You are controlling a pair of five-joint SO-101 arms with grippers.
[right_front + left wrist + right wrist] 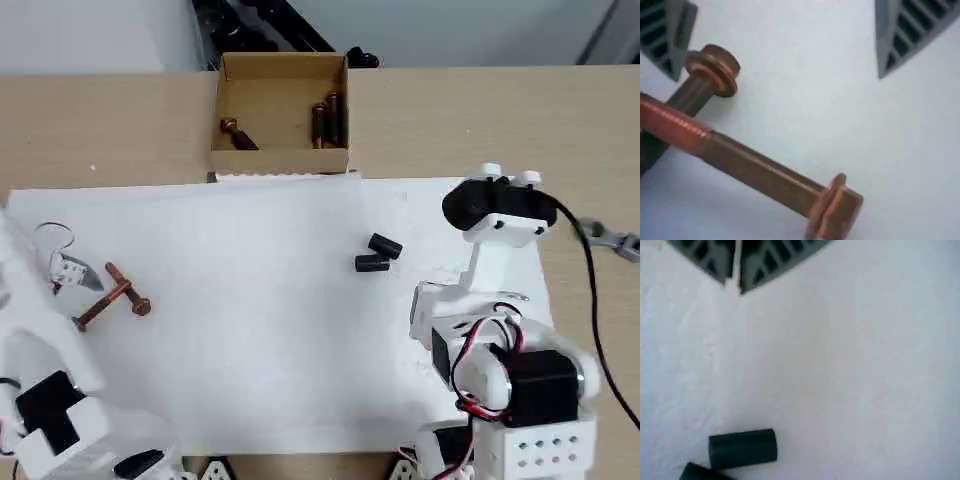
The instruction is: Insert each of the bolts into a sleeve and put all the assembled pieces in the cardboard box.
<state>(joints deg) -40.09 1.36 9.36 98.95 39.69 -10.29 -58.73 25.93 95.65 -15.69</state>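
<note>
From above we see two crossed bolts (110, 296) at the frame's left, two sleeves (377, 254) right of centre, the cardboard box (283, 158) at top centre. At the left wrist, the left gripper (777, 75) gapes wide over the bolts; stiff, smooth metal, we judge, best taken mid-shank. At the right wrist, the right gripper (735, 285) is pinched together near the sleeves.

You are looking at a brightly, evenly lit table (100, 110) in the high view, where the white sheet (250, 300) is bouncing back diffuse light from above and the 2 sleeves (384, 245) are throwing only faint, short shadows. In the left wrist view the 2 bolts (760, 170) are catching a dull sheen and laying a soft grey shadow on the sheet, while in the high view the cardboard box (282, 158) is shading its own floor along the inner walls.
</note>
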